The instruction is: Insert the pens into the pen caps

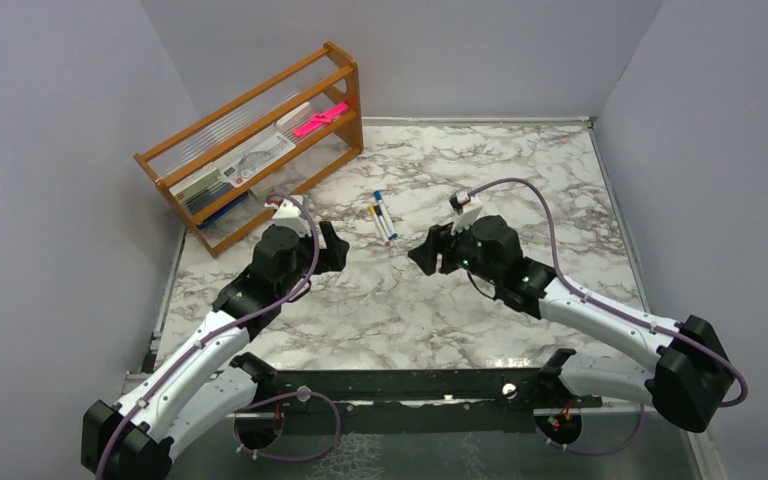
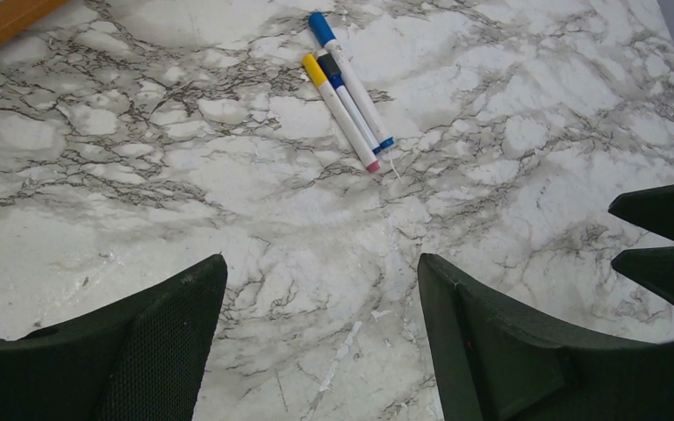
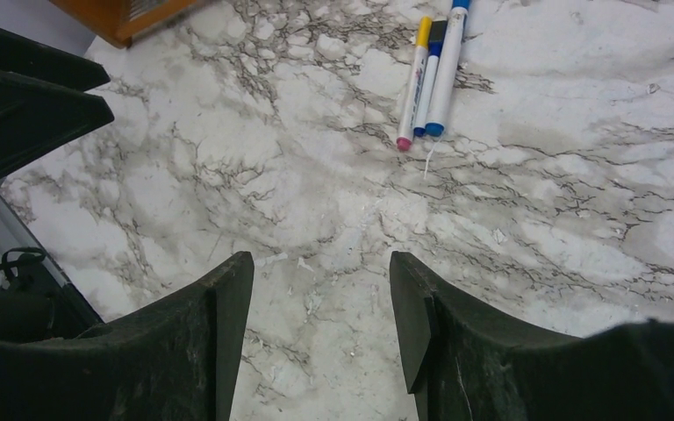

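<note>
Three white-barrelled pens (image 1: 383,218) lie side by side on the marble table (image 1: 400,300), midway between my two grippers and a little beyond them. In the left wrist view the pens (image 2: 351,101) carry a blue cap (image 2: 320,26), a yellow cap (image 2: 313,68) and a dark cap (image 2: 329,65) in line on their far ends. Their near ends are pink and blue. The right wrist view shows the same pens (image 3: 430,74) ahead. My left gripper (image 1: 335,248) (image 2: 320,263) is open and empty. My right gripper (image 1: 425,250) (image 3: 320,259) is also open and holds nothing.
A wooden rack (image 1: 260,140) with papers and a flat pink object (image 1: 320,120) stands at the back left. Grey walls close in the table on three sides. The right gripper's fingers (image 2: 667,237) show at the edge of the left wrist view.
</note>
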